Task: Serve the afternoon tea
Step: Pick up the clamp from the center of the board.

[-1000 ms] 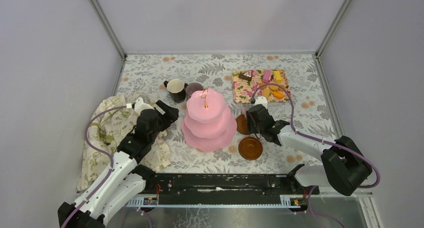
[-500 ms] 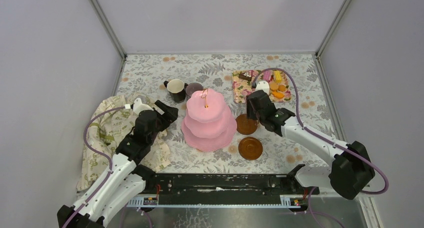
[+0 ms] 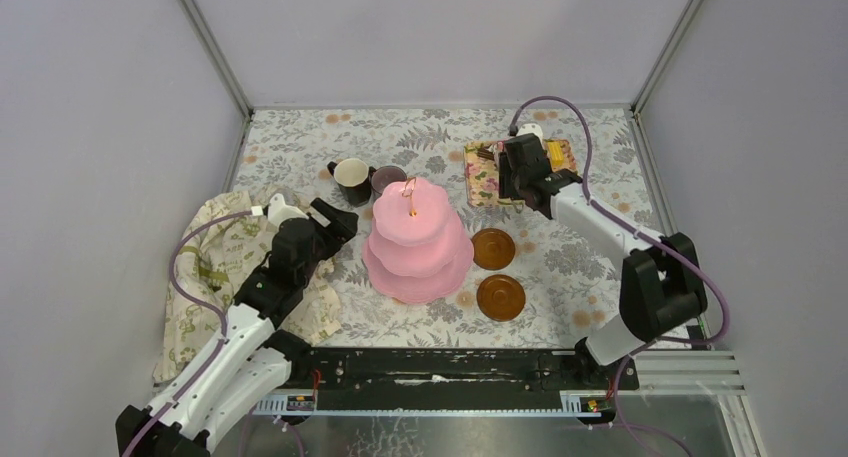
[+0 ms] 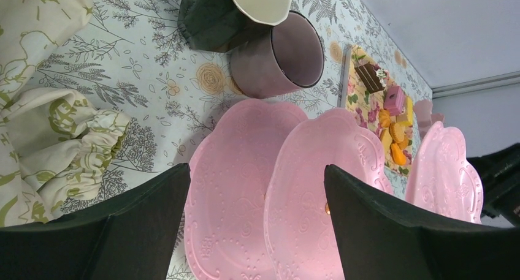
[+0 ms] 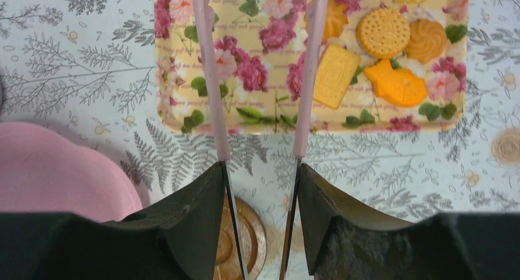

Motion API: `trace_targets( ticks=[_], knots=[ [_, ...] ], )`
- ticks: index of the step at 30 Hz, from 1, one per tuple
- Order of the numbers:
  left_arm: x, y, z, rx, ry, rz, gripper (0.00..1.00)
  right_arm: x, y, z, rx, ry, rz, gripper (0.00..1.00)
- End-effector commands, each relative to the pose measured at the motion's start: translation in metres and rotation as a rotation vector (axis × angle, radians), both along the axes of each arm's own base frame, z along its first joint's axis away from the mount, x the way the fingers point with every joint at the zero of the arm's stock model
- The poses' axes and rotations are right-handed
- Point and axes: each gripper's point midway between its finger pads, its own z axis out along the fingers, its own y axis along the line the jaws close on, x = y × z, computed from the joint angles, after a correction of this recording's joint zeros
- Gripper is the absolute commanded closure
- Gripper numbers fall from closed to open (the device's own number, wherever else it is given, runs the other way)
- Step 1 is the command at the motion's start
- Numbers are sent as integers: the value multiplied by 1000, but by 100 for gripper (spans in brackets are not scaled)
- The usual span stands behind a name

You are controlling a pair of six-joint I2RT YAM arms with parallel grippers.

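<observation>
Over the flowery tray at the back of the table, my right pincer hangs now. A second ago it was down by the two brown saucers. It is half open and grips pink tongs. Their long arms point away from me, tips apart, just beside the sweets. The pink cake stand stands straight up mid-table, gold loop on top. My left pincer gapes wide beside it, holding nothing.

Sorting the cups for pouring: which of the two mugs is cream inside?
The black mug, the left one, farther from the pink cake stand. The other mug, beside it on the right, is dull purple-brown inside and out.
</observation>
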Motion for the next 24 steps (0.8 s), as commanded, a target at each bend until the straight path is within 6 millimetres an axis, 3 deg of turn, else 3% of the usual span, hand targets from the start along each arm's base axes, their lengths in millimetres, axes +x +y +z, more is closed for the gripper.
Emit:
trace_targets(
  ticks=[1,9,15,24],
  knots=[
    [9,-8,15,-41,-56,-7,12,35,12,16,14,-38,66,48],
    [15,-10,9,-38,-41,-2,12,74,10,-21,13,39,89,46],
    [19,-10,13,-26,-47,1,12,97,8,-30,30,48,87,45],
    [24,-13,6,-30,-37,0,12,115,6,-48,37,72,94,44]
  ],
)
